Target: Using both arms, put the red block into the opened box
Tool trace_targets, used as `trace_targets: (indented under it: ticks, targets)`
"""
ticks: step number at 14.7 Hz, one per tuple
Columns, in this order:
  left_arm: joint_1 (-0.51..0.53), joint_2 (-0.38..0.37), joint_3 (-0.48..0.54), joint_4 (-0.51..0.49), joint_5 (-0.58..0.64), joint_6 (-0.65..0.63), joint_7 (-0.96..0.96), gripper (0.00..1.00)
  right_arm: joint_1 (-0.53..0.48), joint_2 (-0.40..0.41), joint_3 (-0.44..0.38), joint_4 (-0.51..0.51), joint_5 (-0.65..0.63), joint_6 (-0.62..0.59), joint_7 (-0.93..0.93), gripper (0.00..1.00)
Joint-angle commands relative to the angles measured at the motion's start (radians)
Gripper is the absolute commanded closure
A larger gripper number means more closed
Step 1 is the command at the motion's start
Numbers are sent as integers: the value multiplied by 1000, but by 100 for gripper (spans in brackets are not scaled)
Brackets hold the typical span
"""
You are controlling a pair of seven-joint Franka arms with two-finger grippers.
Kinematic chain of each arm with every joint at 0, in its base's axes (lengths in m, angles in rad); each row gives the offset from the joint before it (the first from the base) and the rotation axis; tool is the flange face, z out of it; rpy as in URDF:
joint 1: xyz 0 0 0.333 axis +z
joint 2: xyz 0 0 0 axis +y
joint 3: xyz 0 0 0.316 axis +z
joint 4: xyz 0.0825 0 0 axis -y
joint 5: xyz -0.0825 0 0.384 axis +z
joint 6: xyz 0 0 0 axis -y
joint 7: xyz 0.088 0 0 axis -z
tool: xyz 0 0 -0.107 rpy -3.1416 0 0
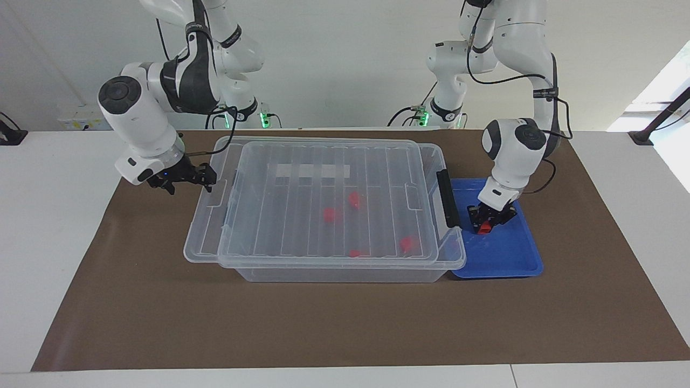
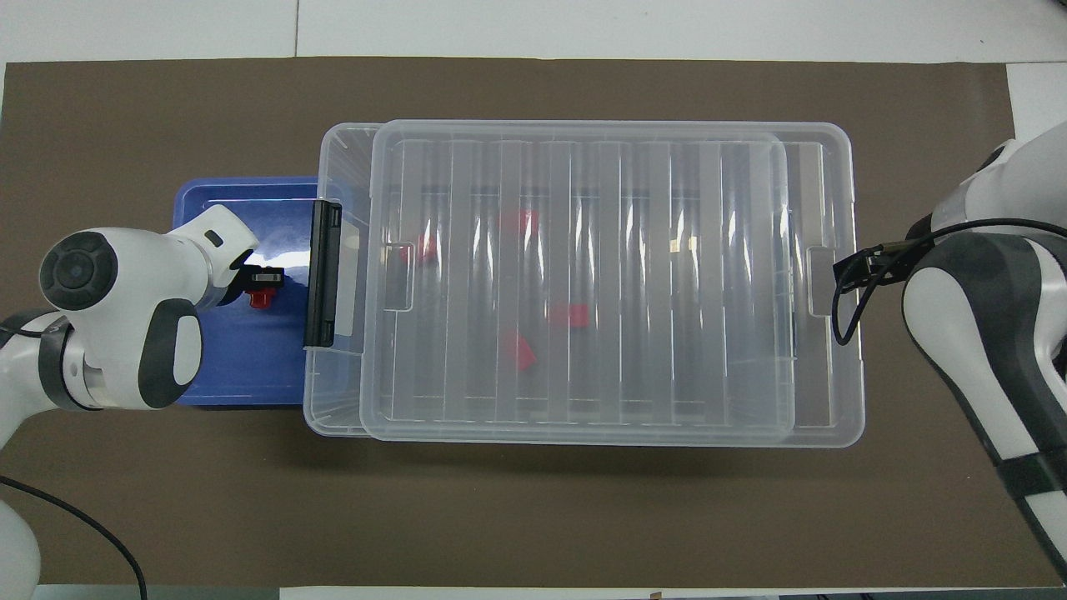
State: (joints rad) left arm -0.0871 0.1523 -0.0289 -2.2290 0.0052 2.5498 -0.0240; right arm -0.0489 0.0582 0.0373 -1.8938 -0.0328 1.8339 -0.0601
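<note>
Facing view: left hand (image 1: 490, 218) pinches red block (image 1: 483, 227) over blue tray (image 1: 506, 258); right hand (image 1: 186, 179), spread, at lid (image 1: 323, 199) edge; box (image 1: 345, 269) label strip (image 1: 311, 171) unreadable.

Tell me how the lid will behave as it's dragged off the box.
The lid looks thin, clear and ribbed, so probably light and somewhat flexible. Resting on the box rim, it should slide easily. Overhanging toward the right gripper, it may tip or sag once more of it leaves the rim.

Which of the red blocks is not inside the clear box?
The red block on the blue tray, gripped by the left pincer; the others lie inside the box.
</note>
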Motion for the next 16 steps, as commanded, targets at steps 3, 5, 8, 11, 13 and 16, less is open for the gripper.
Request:
trace_targets:
  ticks: [3, 5, 8, 11, 13, 16]
  targets:
    - [7, -95, 9, 66, -11, -147, -1, 100, -23, -21, -22, -31, -18, 31, -82, 0]
    - [23, -124, 9, 106, -11, -204, -1, 100, -23, -21, -28, -31, -18, 33, -102, 0]
    - [42, -178, 9, 181, -11, -310, 1, 100, -23, -20, -48, -31, -18, 42, -141, 0]
    - [53, -198, 9, 294, -10, -481, 7, 100, -25, -18, -71, -31, -18, 47, -182, 0]
    - [52, -198, 9, 365, -8, -569, 7, 100, -25, -18, -83, -31, -18, 48, -195, 0]
    - [52, -197, 9, 445, -4, -646, 7, 100, -25, -18, -99, -31, -18, 48, -221, 0]
